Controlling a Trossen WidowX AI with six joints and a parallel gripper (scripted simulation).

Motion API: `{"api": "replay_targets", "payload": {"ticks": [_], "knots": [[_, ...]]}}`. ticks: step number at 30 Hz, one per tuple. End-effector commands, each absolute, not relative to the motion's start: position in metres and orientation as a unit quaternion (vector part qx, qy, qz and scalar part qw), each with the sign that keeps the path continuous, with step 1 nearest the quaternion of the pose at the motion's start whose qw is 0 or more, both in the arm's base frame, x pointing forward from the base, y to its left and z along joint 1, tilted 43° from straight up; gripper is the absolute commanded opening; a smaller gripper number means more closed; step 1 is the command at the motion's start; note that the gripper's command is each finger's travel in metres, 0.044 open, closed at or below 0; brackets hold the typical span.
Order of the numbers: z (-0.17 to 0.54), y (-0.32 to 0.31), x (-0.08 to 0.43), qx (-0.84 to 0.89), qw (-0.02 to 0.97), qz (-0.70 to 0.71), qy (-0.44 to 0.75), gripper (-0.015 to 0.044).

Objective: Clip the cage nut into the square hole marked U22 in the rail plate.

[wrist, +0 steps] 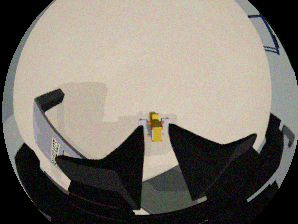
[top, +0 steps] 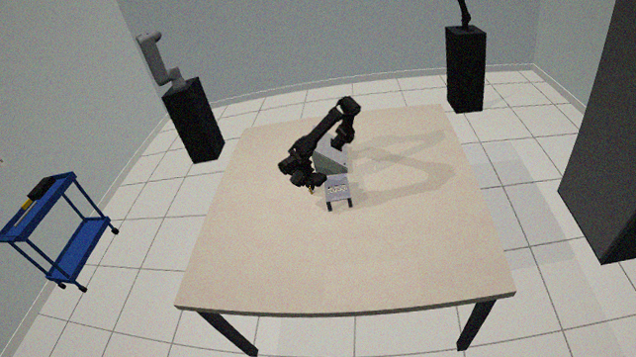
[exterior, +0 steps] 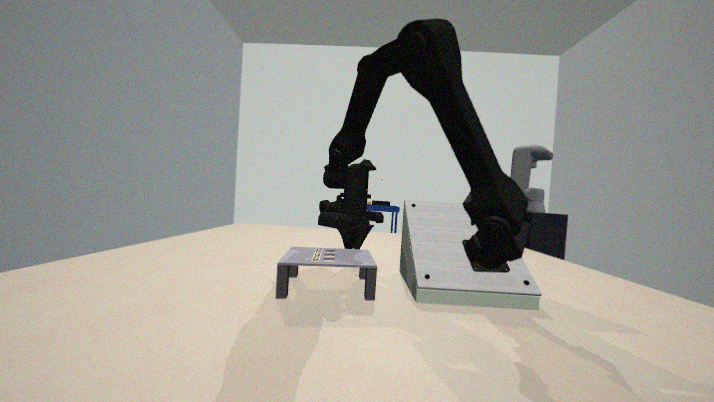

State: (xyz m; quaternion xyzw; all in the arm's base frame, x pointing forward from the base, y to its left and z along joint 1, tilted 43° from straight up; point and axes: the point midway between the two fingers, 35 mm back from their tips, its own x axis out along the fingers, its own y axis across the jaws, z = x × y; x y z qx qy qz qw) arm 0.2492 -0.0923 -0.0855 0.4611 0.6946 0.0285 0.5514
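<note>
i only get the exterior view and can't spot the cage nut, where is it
Observer: The wrist view shows the yellow cage nut in line with the gap between the fingertips of the part-open gripper.
Operator: ok and are the tips over the rail plate or off it
Observer: Off it. The top view puts them beside the rail plate, over the table.

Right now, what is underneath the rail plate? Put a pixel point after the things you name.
Bare tabletop (top: 346, 255) (exterior: 150, 320), partly shadowed, and the dark legs (exterior: 282, 282) holding up the rail plate (top: 337, 180) (exterior: 295, 256) (wrist: 46, 131) show there. The plate and its near legs hide some of the surface beneath.
</note>
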Motion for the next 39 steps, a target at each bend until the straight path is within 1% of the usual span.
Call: {"api": "replay_targets", "payload": {"ticks": [1, 10, 13, 14, 39], "knots": [[-0.0863, -0.091, 0.2493, 0.465, 0.549, 0.028, 0.694, 0.012], [-0.0863, -0.0908, 0.2493, 0.465, 0.549, 0.028, 0.694, 0.012], [-0.0857, -0.0919, 0.2493, 0.461, 0.551, 0.028, 0.695, 0.0041], [-0.0857, -0.0919, 0.2493, 0.461, 0.551, 0.028, 0.695, 0.0023], [-0.0857, -0.0919, 0.2493, 0.461, 0.551, 0.028, 0.695, 0.0023]]}}
